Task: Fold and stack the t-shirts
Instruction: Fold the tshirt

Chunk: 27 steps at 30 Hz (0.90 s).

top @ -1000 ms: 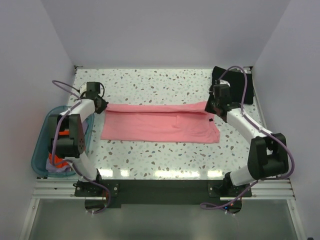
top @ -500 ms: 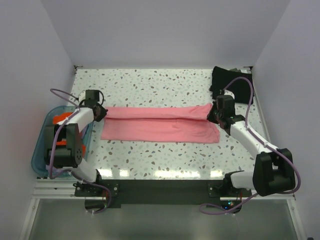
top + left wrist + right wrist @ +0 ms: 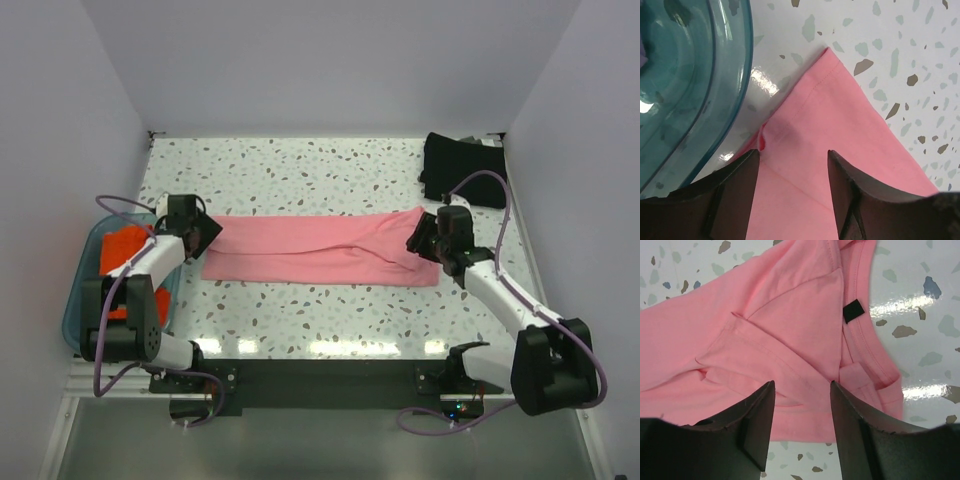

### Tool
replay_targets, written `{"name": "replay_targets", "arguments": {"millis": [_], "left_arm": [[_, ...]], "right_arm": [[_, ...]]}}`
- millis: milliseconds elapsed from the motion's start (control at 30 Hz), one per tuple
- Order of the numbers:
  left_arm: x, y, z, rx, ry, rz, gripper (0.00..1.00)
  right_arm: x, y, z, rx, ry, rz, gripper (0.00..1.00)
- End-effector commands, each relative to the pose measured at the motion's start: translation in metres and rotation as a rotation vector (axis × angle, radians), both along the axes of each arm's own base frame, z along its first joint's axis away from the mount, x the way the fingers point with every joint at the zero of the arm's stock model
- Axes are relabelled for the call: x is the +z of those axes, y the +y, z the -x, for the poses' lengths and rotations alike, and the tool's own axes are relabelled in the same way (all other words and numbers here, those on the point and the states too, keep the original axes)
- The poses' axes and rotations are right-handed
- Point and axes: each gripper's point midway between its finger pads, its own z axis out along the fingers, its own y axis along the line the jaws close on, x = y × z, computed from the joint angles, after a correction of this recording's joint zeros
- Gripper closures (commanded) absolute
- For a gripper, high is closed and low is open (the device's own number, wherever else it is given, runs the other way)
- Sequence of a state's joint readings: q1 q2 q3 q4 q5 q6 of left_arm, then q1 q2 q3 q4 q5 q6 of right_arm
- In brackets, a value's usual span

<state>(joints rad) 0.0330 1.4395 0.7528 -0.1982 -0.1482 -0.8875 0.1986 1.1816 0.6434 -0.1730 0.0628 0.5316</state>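
Since one second ago both arms have drawn nearer to me and both hands have gone from pinched to parted. The salmon-pink t-shirt (image 3: 320, 250) has narrowed into a long band across the middle of the counter (image 3: 300, 170).

The left hand (image 3: 205, 232) hangs over the band's left end, just beside the blue tub (image 3: 75, 300). Its fingers are spread and the cloth lies flat and unpinched beneath them.

The right hand (image 3: 425, 240) stands likewise spread over the collar end, where the dark neck label (image 3: 853, 311) shows. It grips nothing.

The black t-shirt (image 3: 460, 170) lies folded in the far right corner, well apart from the pink one.

I judge the step in hand to be the release after a lengthwise fold. The crosswise folds and the stacking are not yet done. The next move calls for closing both hands again at the band's ends. After that I would pinch one short end through all its layers and carry it across to the other end.
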Motion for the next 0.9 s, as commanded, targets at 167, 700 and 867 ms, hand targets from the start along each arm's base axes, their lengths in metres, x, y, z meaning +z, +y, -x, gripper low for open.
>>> {"name": "replay_targets", "arguments": {"millis": [167,700,867], "left_arm": [[0.021,-0.007,-0.024,-0.055,-0.044,-0.024,0.43],[0.002,-0.043,-0.027,-0.181,0.001,-0.021,0.46],[0.001,-0.045,-0.028,-0.183,0.001,-0.021,0.47]], "right_arm": [[0.022,0.043,-0.050,0.130,-0.052,0.058,0.54],[-0.026,0.090,-0.110,0.230,0.017,0.156,0.56],[-0.033,0.108,-0.106,0.258,0.027,0.173,0.56]]}}
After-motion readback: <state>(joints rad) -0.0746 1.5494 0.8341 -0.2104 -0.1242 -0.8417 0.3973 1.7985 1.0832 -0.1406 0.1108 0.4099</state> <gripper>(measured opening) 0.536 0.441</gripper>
